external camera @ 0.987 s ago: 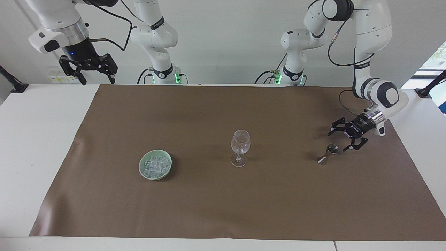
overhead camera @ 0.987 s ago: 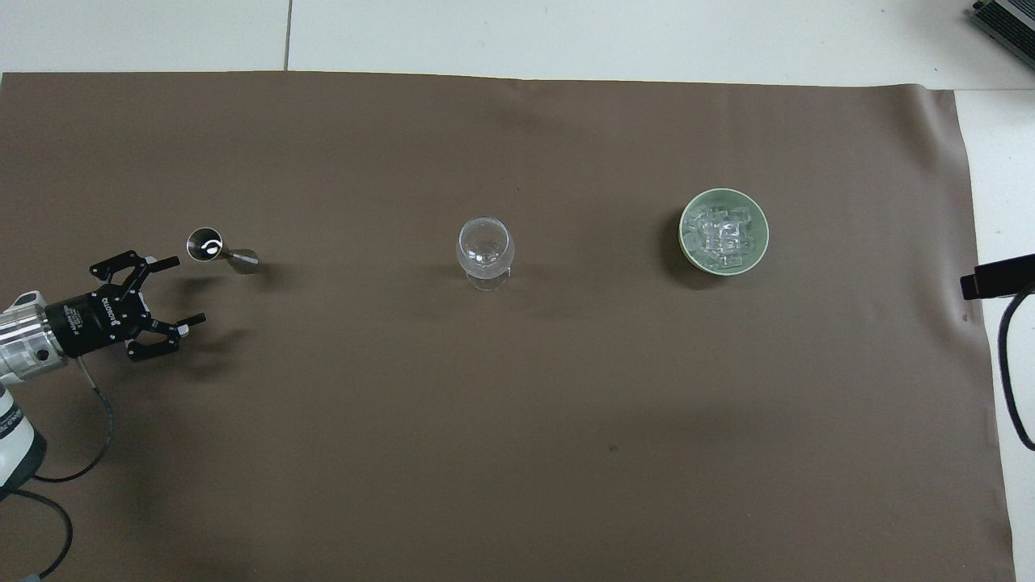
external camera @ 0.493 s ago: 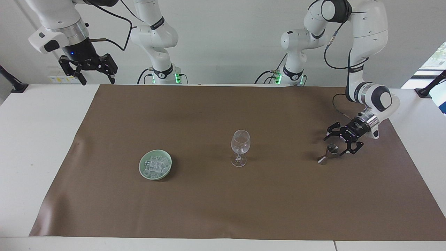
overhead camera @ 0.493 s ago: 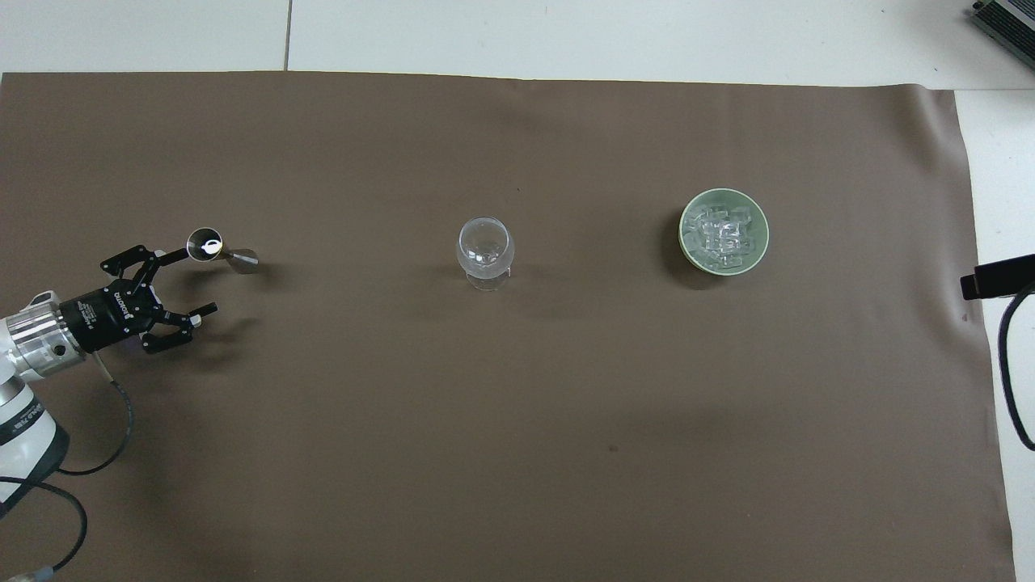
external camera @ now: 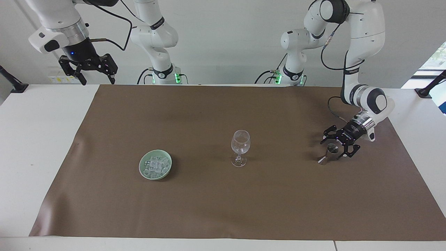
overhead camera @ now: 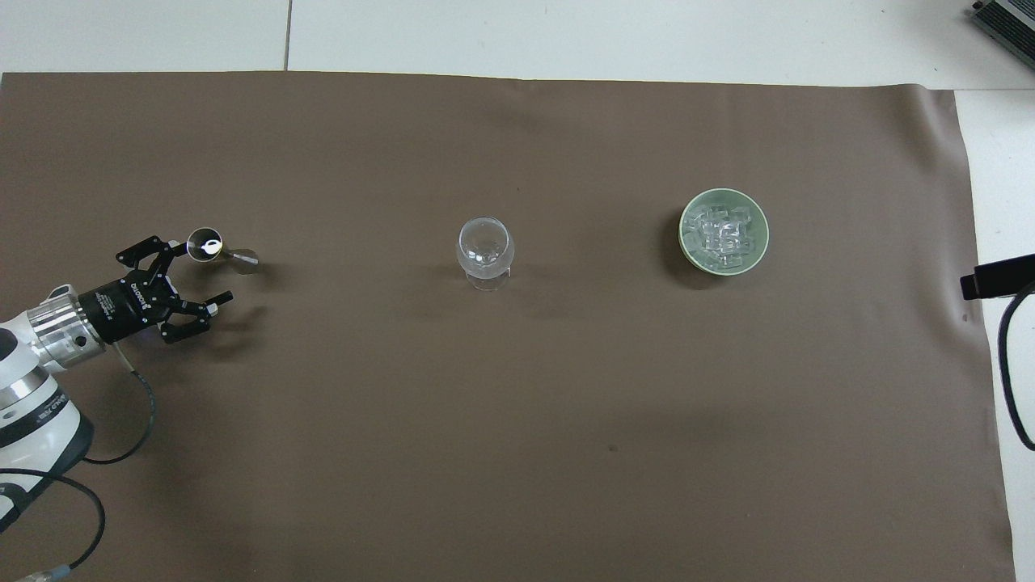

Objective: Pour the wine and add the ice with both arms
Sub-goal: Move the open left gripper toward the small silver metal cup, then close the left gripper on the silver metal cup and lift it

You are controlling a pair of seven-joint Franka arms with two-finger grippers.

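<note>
The left arm's black two-fingered pincer point(external camera: 335, 146) has slid in toward the small silver hourglass-shaped metal jigger point(external camera: 328, 153) at the right of the facing frame, fingers apart and straddling its upper cup without gripping it; a second ago it stood clear of the measure, so a grasp looks imminent and the pour has yet to begin. At frame centre the clear stemmed wine glass point(external camera: 240, 147) stands upright on the brown mat covering the white table point(external camera: 41, 139); the clear ice cubes point(external camera: 156, 166) lie heaped in the pale green round dish point(external camera: 143, 170) at lower left, untouched. The right arm's black pincer point(external camera: 92, 71) waits at upper left over the table's edge, fingers apart, holding nothing.
</note>
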